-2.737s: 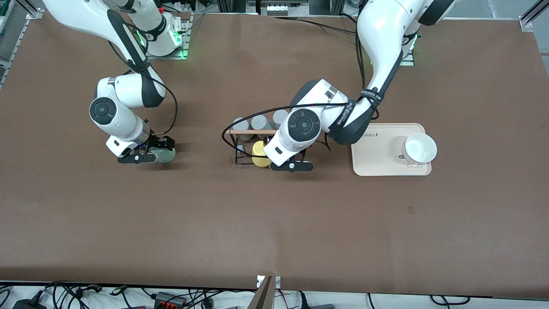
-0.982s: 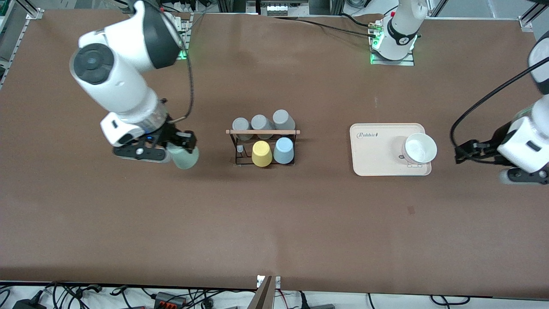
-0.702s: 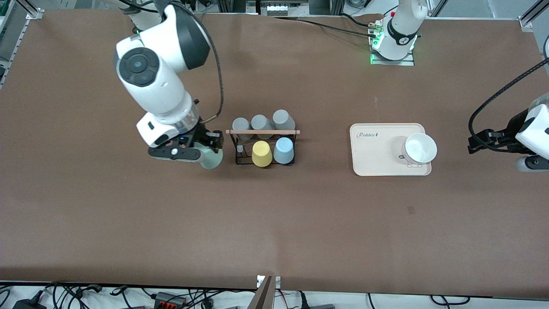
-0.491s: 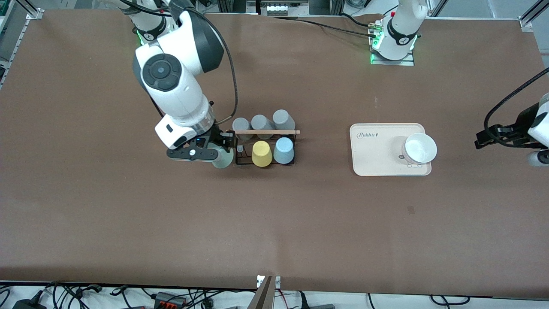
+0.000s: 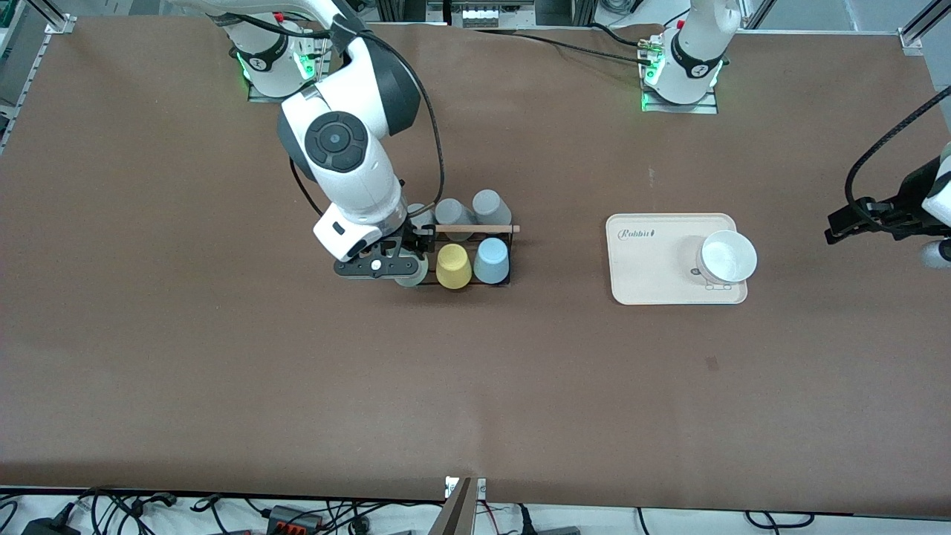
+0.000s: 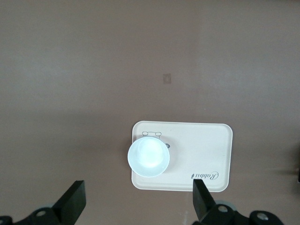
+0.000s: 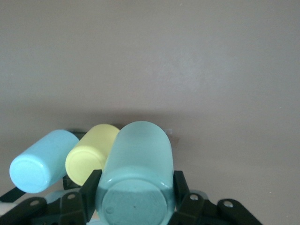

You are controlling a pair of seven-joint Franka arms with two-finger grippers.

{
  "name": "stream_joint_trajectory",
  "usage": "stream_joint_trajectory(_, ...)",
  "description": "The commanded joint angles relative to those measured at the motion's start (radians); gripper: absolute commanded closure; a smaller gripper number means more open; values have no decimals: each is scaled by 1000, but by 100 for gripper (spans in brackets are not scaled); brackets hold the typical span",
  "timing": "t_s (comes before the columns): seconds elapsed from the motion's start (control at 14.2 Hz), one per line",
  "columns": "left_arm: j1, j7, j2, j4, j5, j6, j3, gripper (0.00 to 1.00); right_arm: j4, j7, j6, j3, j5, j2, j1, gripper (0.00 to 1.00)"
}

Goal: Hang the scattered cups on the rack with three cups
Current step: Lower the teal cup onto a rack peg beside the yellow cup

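Right hand (image 5: pixel 394 264) pinches the sage green cup (image 7: pixel 136 168) base-up, over the free end of the rack (image 5: pixel 496 229), just beside the yellow cup (image 5: pixel 453 266). Light blue cup (image 5: pixel 491 260) already hangs on the rack next to the yellow one; grey cups (image 5: pixel 487 202) sit on the row farther from the front camera. Risk, as a guess: the green cup's mouth misses its peg or bumps the yellow cup, since they look nearly touching. The front view hides the grip under the arm; the right wrist view shows fingers (image 7: pixel 89 190) clamped on the cup's sides. Left hand (image 6: pixel 136 201) waits, spread wide, over the beige tray (image 6: pixel 211 140) and white bowl (image 6: pixel 149 157); only its wrist view shows the spread.
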Motion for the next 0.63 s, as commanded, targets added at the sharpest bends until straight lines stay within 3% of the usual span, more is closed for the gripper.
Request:
stream_joint_trajectory(0.0,2,4,-59,-92,-16,47,-7,0,-16,0,3,15,12,7,10,77)
stream_joint_trajectory(0.56,-2,4,-50,-91,-17,59,-8,0,-51,-1,8,15,-5,21,17,77)
